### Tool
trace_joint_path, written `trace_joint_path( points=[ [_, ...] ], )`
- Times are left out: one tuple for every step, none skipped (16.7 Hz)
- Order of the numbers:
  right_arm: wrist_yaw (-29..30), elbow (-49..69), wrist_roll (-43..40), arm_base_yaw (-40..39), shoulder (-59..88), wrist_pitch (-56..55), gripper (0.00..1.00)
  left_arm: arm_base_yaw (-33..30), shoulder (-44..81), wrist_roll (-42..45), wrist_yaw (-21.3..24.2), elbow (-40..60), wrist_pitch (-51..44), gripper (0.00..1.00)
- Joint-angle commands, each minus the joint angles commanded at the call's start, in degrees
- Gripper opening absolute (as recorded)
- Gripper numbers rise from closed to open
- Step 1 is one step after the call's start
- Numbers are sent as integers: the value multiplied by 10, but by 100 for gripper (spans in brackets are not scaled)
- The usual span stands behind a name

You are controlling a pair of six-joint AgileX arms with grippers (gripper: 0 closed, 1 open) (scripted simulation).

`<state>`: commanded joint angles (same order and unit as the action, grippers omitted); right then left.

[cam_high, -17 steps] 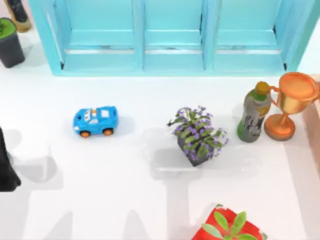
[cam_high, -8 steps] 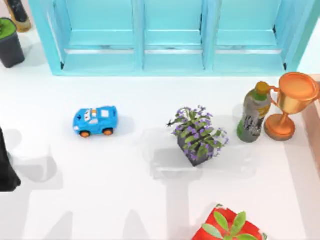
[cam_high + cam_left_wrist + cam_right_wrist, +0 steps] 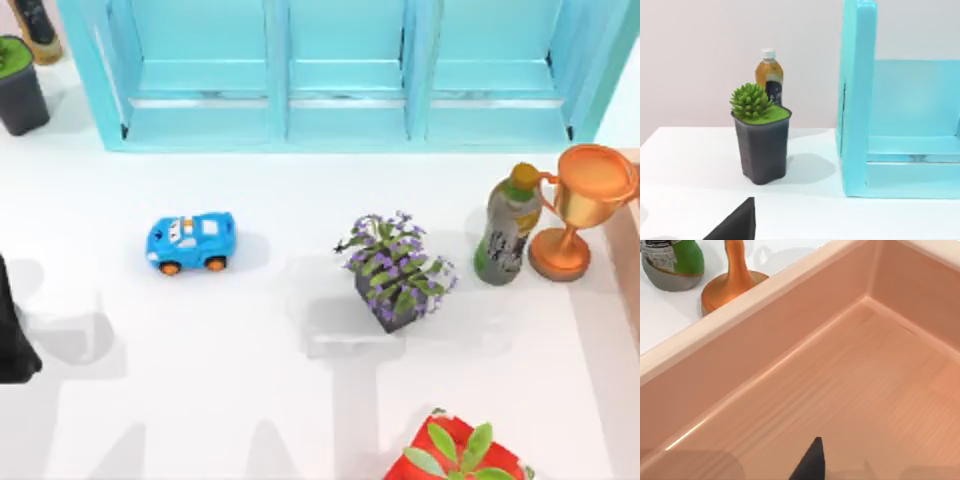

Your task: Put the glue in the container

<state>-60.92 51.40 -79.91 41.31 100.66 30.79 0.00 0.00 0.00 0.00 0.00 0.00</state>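
The glue is out of view. The container (image 3: 805,365) is a shallow peach-coloured box, and the part of its floor that I see in the right wrist view is bare. Its rim (image 3: 628,235) runs along the table's right edge in the top view. My right gripper (image 3: 810,464) hangs over the inside of the container, with one dark tip in sight. My left arm (image 3: 12,335) is parked at the table's left edge. A dark piece of the left gripper (image 3: 735,224) shows in the left wrist view.
A turquoise shelf unit (image 3: 340,70) spans the back. On the table stand a blue toy car (image 3: 190,241), a purple-flowered pot plant (image 3: 395,270), a green-grey bottle (image 3: 508,225), an orange trophy (image 3: 580,205), a red pot plant (image 3: 460,455) and a dark succulent pot (image 3: 18,85).
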Motion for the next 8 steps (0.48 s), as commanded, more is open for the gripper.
trace_joint_path(
  points=[
    [0,0,0,0,0,0,90,0,0,0,0,0,0,100],
    [0,0,0,0,0,0,98,0,0,0,0,0,0,100],
    [0,0,0,0,0,0,100,0,0,0,0,0,0,100],
    [0,0,0,0,0,0,100,0,0,0,0,0,0,100],
    [0,0,0,0,0,0,100,0,0,0,0,0,0,100],
    [0,0,0,0,0,0,100,0,0,0,0,0,0,100],
    [0,0,0,0,0,0,100,0,0,0,0,0,0,100],
    [0,0,0,0,0,0,100,0,0,0,0,0,0,100]
  ],
)
